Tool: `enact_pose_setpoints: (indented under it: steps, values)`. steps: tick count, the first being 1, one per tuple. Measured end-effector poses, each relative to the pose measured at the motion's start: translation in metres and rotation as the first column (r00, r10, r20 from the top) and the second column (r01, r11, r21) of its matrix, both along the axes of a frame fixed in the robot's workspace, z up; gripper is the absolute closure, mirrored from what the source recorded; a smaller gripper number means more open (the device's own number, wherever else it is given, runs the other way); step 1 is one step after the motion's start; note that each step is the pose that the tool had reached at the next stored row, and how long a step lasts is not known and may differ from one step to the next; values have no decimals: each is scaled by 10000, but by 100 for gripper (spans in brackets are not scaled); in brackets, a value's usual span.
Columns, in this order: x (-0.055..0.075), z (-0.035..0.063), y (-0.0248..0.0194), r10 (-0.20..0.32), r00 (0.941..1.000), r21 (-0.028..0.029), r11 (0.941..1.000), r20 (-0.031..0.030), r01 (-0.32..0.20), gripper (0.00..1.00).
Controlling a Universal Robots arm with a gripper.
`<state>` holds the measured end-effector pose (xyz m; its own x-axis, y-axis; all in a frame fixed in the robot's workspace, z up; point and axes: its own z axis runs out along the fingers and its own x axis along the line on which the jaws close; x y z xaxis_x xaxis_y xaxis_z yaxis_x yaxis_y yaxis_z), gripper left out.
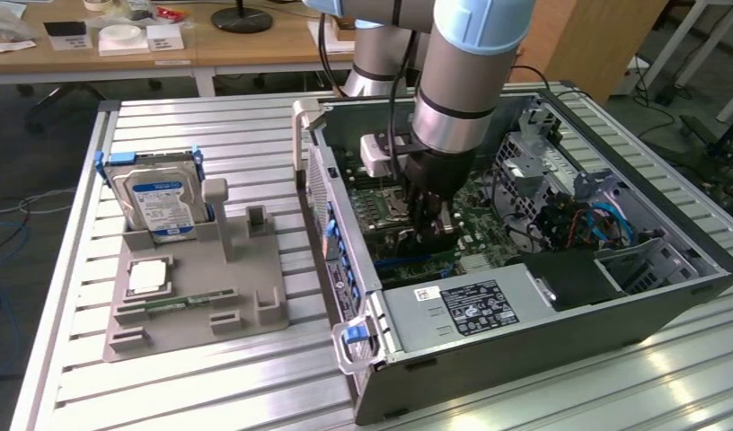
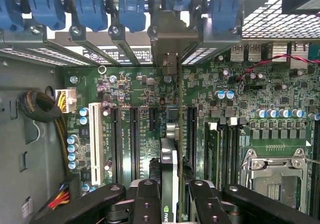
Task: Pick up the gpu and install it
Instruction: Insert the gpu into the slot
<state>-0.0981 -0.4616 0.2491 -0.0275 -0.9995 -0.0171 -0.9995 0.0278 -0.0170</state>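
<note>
arm (image 1: 463, 72): hangs from 12 o'clock of exterior view, near vertical, wrist down
gripper (image 1: 433, 224): near centre, slightly toward 3 o'clock, pointing to 6 o'clock
fingers (image 2: 145, 201): clamped on edge-on gpu (image 2: 169, 156)

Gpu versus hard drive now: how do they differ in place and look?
The gpu is inside the computer case, gripped by the gripper; the hard drive sits in the grey holder outside, untouched. The gpu is a thin card; the hard drive is a thicker silver block, blue-framed. Both stand on edge.
</note>
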Motion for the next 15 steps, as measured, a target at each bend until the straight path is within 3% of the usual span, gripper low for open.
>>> enact_pose_setpoints:
  steps: [15]
  values:
    - [-3, -34, 1, 0, 10000, 1, 10000, 0, 0, 74]
